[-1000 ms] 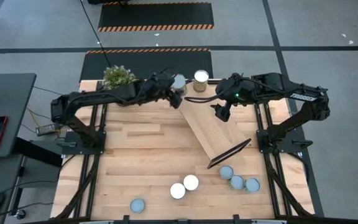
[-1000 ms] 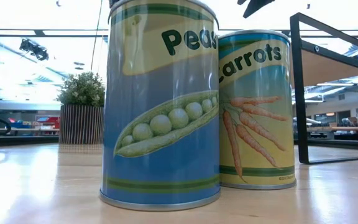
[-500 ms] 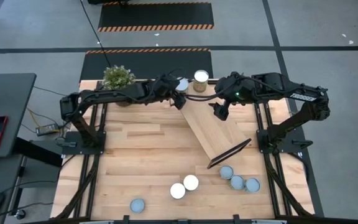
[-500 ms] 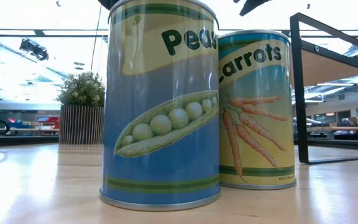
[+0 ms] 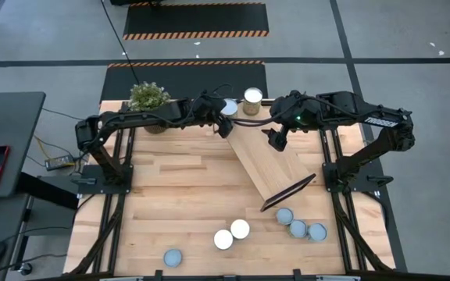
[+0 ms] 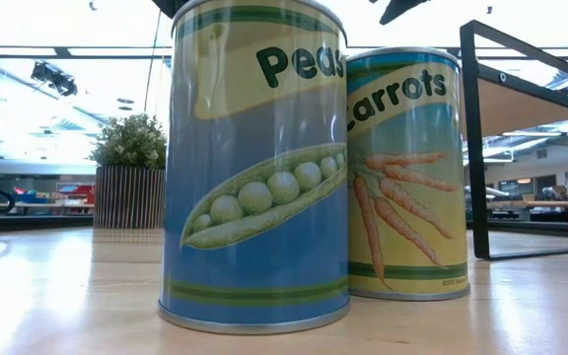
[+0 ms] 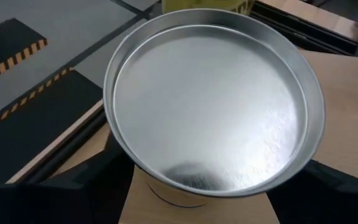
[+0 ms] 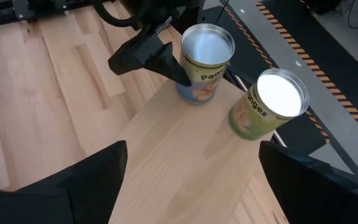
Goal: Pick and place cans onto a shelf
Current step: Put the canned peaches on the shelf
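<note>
My left gripper [image 5: 226,112] is shut on a silver-topped peaches can [image 8: 206,57] at the far end of the light-wood shelf [image 5: 272,160], which lies slantwise on the table. A cream-topped can [image 5: 252,96] stands just beyond it on the shelf's far end. My right gripper [image 5: 276,140] hovers open and empty over the shelf board [image 8: 185,155]. Several more cans stand on their bases on the table near its front edge, among them the peas can [image 6: 254,168] and the carrots can [image 6: 407,173]. My left gripper pinches the peaches can's side wall [image 8: 188,73] between its two fingers, one finger [image 7: 73,186] on each side, below the rim. The fingers come from the table's left, slanting down. The can is upright, its base [image 7: 166,194] at the shelf board; whether it rests there I cannot tell.
A potted plant [image 5: 148,97] stands at the table's far left corner, beside my left arm. The shelf's black end bracket [image 5: 289,191] rises near three cans [image 5: 298,227] at the front right. One can [image 5: 173,257] stands alone at the front left.
My left arm has come down a little, lowering the peaches can, still upright, at the shelf's far end.
</note>
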Tool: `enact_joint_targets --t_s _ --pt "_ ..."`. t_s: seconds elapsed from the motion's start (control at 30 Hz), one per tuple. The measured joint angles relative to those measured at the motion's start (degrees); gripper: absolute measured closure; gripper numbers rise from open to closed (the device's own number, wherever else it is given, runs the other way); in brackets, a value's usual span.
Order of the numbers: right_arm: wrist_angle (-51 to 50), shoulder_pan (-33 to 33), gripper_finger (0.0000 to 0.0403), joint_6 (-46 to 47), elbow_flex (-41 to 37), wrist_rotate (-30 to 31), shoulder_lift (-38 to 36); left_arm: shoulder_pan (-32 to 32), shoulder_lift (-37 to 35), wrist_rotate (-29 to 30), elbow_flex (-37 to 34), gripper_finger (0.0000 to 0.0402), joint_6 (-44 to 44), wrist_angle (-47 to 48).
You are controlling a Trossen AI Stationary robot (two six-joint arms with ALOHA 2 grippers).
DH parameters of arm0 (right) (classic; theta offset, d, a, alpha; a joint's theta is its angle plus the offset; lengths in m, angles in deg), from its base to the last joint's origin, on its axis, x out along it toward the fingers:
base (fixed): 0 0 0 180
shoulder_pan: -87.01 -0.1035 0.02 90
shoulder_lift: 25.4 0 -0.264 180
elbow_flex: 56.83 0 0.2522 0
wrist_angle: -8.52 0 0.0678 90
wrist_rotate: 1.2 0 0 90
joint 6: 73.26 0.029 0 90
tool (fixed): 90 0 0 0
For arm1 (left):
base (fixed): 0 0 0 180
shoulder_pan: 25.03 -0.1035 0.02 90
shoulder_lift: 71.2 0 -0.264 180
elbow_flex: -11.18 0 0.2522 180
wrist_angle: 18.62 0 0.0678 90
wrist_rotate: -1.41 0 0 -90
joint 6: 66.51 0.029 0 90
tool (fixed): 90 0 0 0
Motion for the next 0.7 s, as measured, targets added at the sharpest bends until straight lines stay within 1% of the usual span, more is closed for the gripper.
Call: enact_joint_targets --t_s 0.2,0.4,0.5,0.6,0.7 --pt "0.0 0.0 0.0030 0.0 0.0 -1.5 0.0 -0.1 0.0 -0.4 0.0 0.0083 1.0 -0.2" --pt "0.1 0.0 0.0030 -1.4 0.0 -1.7 0.0 -0.7 0.0 -3.5 0.0 0.0083 -0.7 -0.3" --pt "0.8 0.0 0.0030 -1.8 0.0 -1.7 0.0 -0.8 0.0 -3.2 0.0 0.0083 -0.7 -0.3" --pt "2.7 0.0 0.0030 -1.8 0.0 -1.7 0.0 -0.8 0.0 -1.1 0.0 0.0083 -0.2 -0.3" --pt "5.0 0.0 0.0030 -1.9 0.0 -1.7 0.0 -0.8 0.0 -0.9 0.0 0.0083 1.1 -0.3"
